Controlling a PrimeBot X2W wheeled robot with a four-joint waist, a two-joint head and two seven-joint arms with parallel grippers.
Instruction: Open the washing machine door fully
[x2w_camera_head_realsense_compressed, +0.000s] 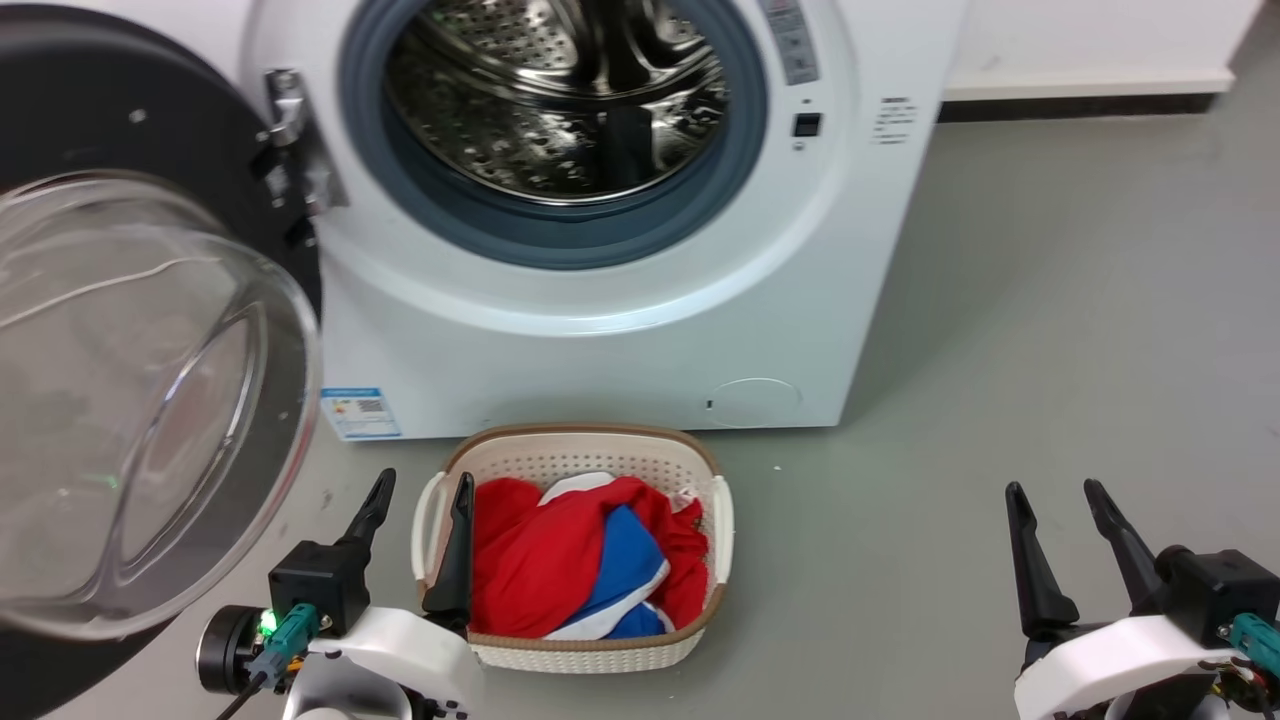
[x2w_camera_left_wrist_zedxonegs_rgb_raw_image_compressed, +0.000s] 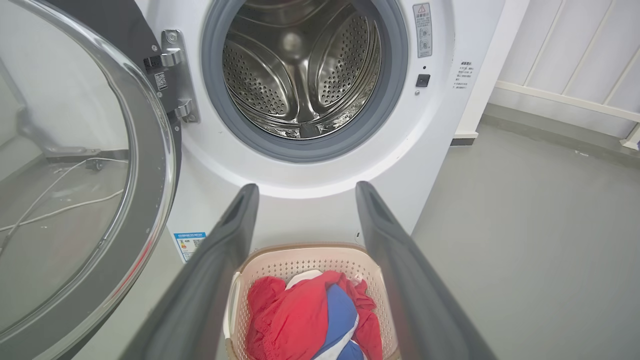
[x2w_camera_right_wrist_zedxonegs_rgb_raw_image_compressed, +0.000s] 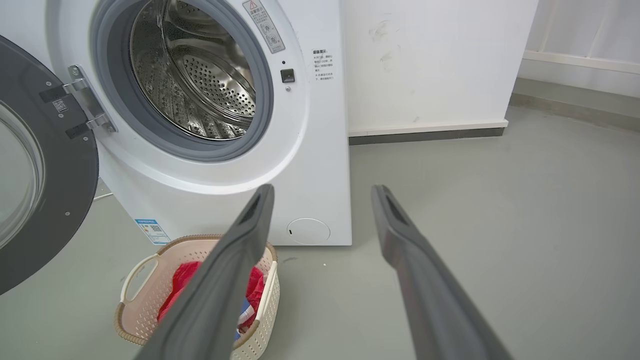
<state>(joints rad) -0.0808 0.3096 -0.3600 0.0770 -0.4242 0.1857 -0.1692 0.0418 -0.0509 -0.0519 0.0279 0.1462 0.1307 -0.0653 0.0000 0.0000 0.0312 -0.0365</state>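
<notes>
White sheet metal forms the washing machine (x2w_camera_head_realsense_compressed: 600, 340), which stands on a grey floor (x2w_camera_head_realsense_compressed: 1050, 330) beside a pale wall (x2w_camera_right_wrist_zedxonegs_rgb_raw_image_compressed: 425, 65). Its perforated steel drum (x2w_camera_head_realsense_compressed: 560, 100) lies uncovered inside a grey rubber gasket (x2w_camera_head_realsense_compressed: 560, 235). The washing machine door (x2w_camera_head_realsense_compressed: 130, 400) hangs from a metal hinge (x2w_camera_head_realsense_compressed: 295, 150) on the machine's left side. It is swung wide away from the opening, so its black rim and bulging clear glass bowl face out into the room at the left of the head view. A small blue label (x2w_camera_head_realsense_compressed: 362, 413) sits at the lower left corner of the machine's front, just beside the door's edge.

A cream perforated basket (x2w_camera_head_realsense_compressed: 580, 455) rests on the floor just in front of the machine's base, holding crumpled red, blue and white cloth (x2w_camera_head_realsense_compressed: 570, 560).

The left fingers (x2w_camera_head_realsense_compressed: 455, 550) rise at the lower left of the head view, between the door and the basket. They are spread apart with nothing held between them. One of them overlaps the basket's left handle in that view, and whether it touches cannot be told. The right fingers (x2w_camera_head_realsense_compressed: 1030, 560) stand at the lower right over bare floor, well apart from the machine and the basket, likewise spread wide and gripping nothing.
</notes>
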